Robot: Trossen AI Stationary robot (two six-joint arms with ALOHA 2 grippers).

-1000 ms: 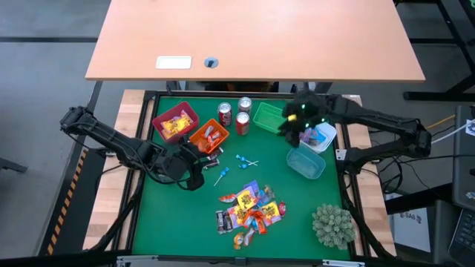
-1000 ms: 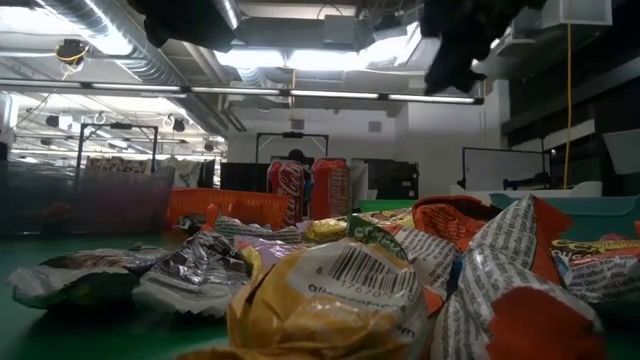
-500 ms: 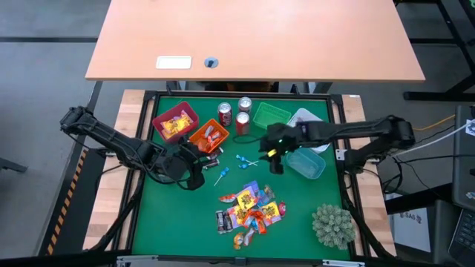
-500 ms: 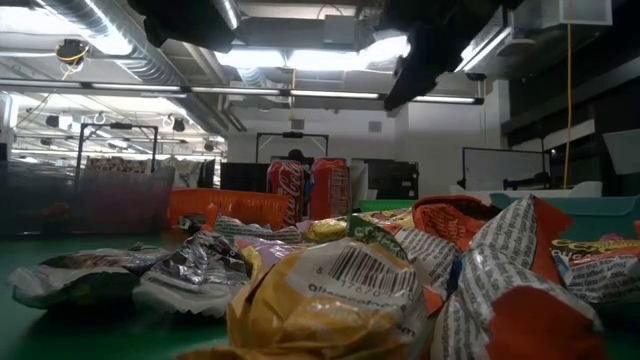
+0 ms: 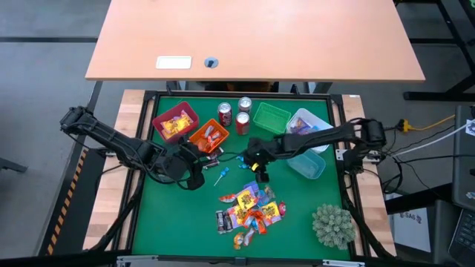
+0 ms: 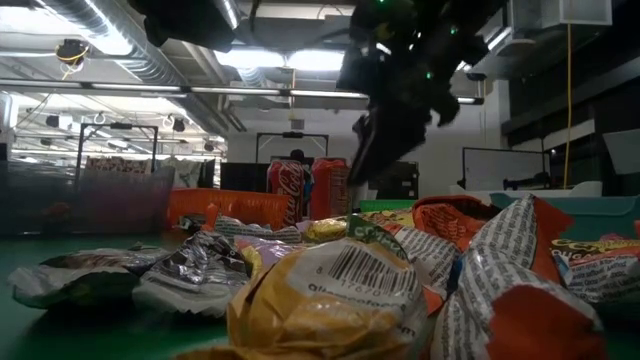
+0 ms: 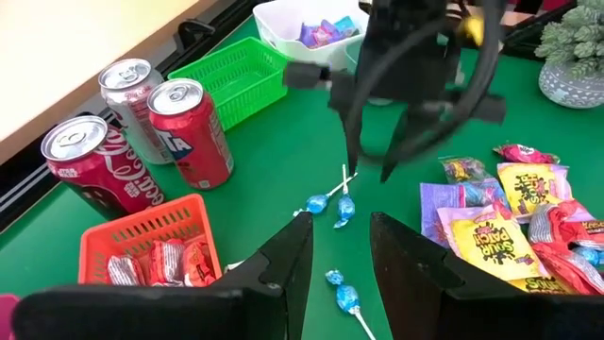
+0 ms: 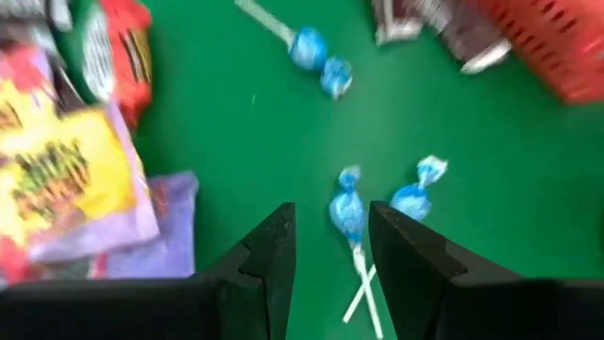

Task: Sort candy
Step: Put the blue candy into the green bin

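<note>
Two blue-wrapped lollipops (image 8: 349, 212) (image 8: 411, 198) lie flat on the green mat, sticks crossed; they also show in the left wrist view (image 7: 330, 205). My right gripper (image 8: 330, 255) hangs open just above them (image 5: 260, 166), fingers pointing steeply down, touching nothing. One more lollipop lies nearer my left gripper (image 5: 194, 173), which waits open above the mat beside the orange bin (image 5: 208, 136). A heap of wrapped candy (image 5: 250, 209) lies on the mat toward the near edge.
At the back stand a red bin (image 5: 175, 122), three soda cans (image 5: 233, 115), a green basket (image 5: 271, 116) and a white bin (image 5: 308, 126). A clear blue container (image 5: 306, 164) sits right of my right gripper. A spiky plant ball (image 5: 332, 225) rests near right.
My right gripper has swung from above the white bin toward the table's left and near edge and come down over the two crossed lollipops, rolling its wrist as it went. Its fingers stay open. Nothing on the mat has moved.
</note>
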